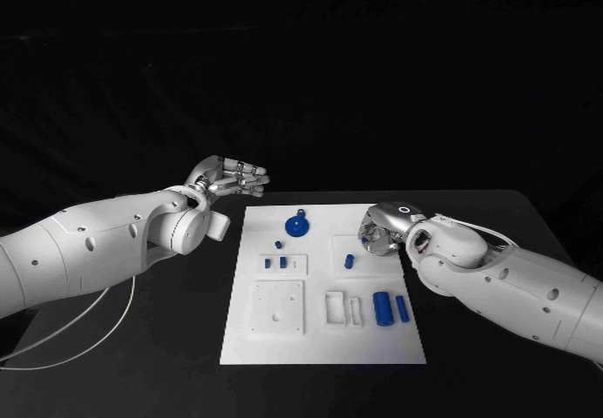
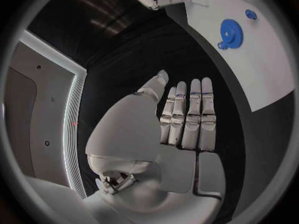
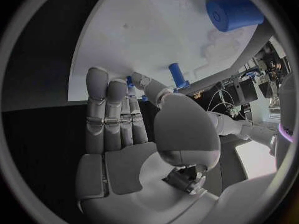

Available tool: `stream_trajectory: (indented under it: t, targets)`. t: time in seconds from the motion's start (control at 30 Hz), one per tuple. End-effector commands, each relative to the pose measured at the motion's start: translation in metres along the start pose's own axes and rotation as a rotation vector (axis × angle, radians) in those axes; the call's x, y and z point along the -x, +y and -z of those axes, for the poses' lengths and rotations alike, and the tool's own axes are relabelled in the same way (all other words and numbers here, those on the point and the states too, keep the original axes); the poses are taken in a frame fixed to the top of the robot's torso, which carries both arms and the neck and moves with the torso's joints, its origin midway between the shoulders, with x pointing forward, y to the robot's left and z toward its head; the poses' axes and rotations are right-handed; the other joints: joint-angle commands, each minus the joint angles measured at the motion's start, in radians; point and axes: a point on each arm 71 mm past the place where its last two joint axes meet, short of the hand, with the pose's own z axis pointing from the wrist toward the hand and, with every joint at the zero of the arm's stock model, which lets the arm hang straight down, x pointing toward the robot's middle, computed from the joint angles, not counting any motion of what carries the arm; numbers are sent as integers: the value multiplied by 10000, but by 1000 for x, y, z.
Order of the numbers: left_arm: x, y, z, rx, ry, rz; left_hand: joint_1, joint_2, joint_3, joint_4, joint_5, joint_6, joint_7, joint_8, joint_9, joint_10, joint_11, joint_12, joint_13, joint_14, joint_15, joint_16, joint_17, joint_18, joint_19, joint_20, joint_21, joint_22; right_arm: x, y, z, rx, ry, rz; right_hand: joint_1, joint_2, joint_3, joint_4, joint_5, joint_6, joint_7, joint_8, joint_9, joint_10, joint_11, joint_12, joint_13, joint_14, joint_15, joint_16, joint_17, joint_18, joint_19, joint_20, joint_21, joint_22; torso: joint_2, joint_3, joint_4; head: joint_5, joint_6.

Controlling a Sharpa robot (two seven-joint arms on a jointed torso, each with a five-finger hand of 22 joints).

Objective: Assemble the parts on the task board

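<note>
I saw the right hand (image 1: 381,237) pinching a small blue peg (image 3: 177,75) over the white task board (image 1: 324,348); a slip could drop it. The left hand (image 1: 233,178) hung open, empty.

A black table (image 1: 503,218) with a dark, matte top, reaching to both sides past the white task board (image 1: 321,348). Lying flat directly on it, about the middle, this board, long side running away from the robot, far edge close to the back of the table. At the near left, a thin white cable (image 1: 76,335) hanging from the left arm in a loose curve, well apart from the board
</note>
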Motion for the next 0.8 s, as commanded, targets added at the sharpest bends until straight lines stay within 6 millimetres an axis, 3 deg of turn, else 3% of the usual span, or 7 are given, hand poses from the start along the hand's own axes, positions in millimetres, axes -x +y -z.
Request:
stream_trajectory:
  t: [0.03, 0.3, 0.4, 0.53, 0.7, 0.8]
  targets:
    - [-3, -3, -1, -270, 356, 100, 72, -18, -1, -62, -26, -17, 0, -33, -13, -59, -16, 23, -13, -48, 9, -43, -11, 26, 5, 0, 12, -21, -8, 5, 0, 58, 333, 212, -38, 111, 48, 29, 23, 72, -4, -18, 11, 57, -6, -24, -23, 31, -82, 6, 20, 44, 18, -67, 23, 66, 0, 3, -2, 16, -22]
    - [-4, -4, -1, -375, 617, 155, 116, 5, 4, -176, 9, -18, 4, -34, -14, -125, 7, 24, -13, -100, 26, -44, -16, 4, -73, 13, 3, -73, -12, 6, -1, -27, 487, 282, -114, 141, 35, 98, 93, 164, -35, -13, 21, 129, -39, -25, -25, 69, -110, -46, 37, 27, 80, -100, -7, 275, 1, 4, -12, 33, -35]
    - [-5, -4, -1, -407, 665, 164, 116, 5, 4, -176, 9, -18, 4, -34, -14, -125, 7, 24, -13, -100, 26, -44, -16, 4, -73, 13, 3, -73, -13, 6, -1, -73, 475, 308, -129, 154, 107, 104, 377, 191, -36, -12, 26, 158, -38, -23, -24, 68, -116, -62, 40, 23, 91, -105, -25, 322, -5, 5, -7, 5, -12]
    - [-4, -4, -2, -424, 662, 161, 116, 5, 4, -176, 9, -18, 4, -34, -14, -125, 7, 24, -13, -100, 26, -44, -16, 4, -73, 13, 3, -73, -12, 6, -1, -152, 402, 327, -217, 210, 666, 7, 515, 254, -27, -11, 35, 242, -32, -30, -19, 82, -133, -82, 59, 31, 113, -122, -37, 482, -5, 11, -6, -5, 1]
    - [-3, -4, -2, -421, 631, 149, 74, 53, 7, -257, 14, -6, 5, -34, -13, -131, 8, 24, -13, -94, 23, -44, -11, 5, -83, 11, 28, -108, -10, 6, -1, -216, 145, 266, -296, 263, 947, -59, 471, 326, -67, -6, 66, 330, -53, -23, -12, 129, -154, -107, 60, 25, 163, -142, 11, 706, -2, 12, -8, 12, 56]
    - [-2, -3, -3, -415, 582, 143, 74, 53, 7, -257, 14, -6, 5, -34, -13, -131, 8, 24, -13, -94, 23, -44, -11, 5, -83, 11, 28, -108, -9, 6, 0, -224, -26, 169, -331, 271, 1034, -95, 426, 354, -75, -9, 92, 363, -60, -23, -14, 144, -164, -128, 55, 18, 185, -152, 13, 808, -1, 18, -6, 5, 2]
